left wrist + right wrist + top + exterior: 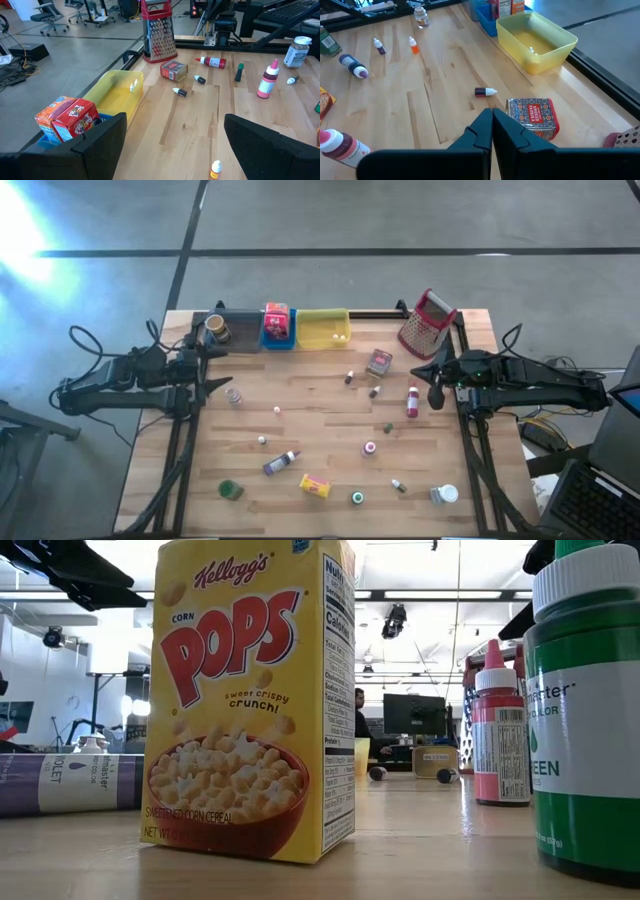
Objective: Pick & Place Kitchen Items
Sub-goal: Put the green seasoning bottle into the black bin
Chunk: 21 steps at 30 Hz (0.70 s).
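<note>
The left gripper [213, 385] has its jaws spread wide with nothing between them, at the left edge of the table [330, 442] in the high view, just below the grey tray [232, 330]. The right gripper [436, 396] has its jaws pressed together and empty, at the right edge, below the metal grater [428, 322].

Beside the grey tray in the upper part of the frame sit the blue tray [278, 340], holding small red boxes [276, 322], and the yellow tray [322, 328].

The kitchen items lie scattered across the middle and lower table: a patterned tin [378, 362] near the right gripper, a red bottle [412, 402], a purple bottle [281, 463], a yellow cereal box [315, 486] at the lower centre, a green jar [230, 490] at the lower left, and a white-lidded jar [444, 495] at the lower right.
</note>
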Motion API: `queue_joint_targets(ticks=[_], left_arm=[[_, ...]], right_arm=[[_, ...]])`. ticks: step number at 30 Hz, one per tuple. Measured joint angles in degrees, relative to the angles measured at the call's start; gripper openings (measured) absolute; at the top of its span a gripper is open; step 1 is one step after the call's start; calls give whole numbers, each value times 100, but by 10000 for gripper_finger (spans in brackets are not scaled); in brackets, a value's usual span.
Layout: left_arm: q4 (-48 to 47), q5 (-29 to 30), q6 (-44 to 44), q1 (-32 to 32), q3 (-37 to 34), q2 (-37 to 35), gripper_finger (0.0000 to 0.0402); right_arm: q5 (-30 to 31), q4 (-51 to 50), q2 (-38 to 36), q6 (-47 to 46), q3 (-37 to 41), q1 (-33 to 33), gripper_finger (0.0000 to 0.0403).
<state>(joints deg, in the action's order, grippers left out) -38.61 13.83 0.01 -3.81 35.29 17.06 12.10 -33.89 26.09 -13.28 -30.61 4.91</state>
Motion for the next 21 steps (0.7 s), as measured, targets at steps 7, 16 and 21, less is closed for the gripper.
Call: queue_joint_targets(ticks=[7,16,21], left_arm=[[0,1,-1,-1,1,0,339],[129,-5,-70,-1,1,16,339],[394,-246,-1154,0,0,99,339]], right_arm=[[0,0,0,0,0,0,8],[0,0,0,0,0,2,8],[0,0,0,-1,-2,2,8]])
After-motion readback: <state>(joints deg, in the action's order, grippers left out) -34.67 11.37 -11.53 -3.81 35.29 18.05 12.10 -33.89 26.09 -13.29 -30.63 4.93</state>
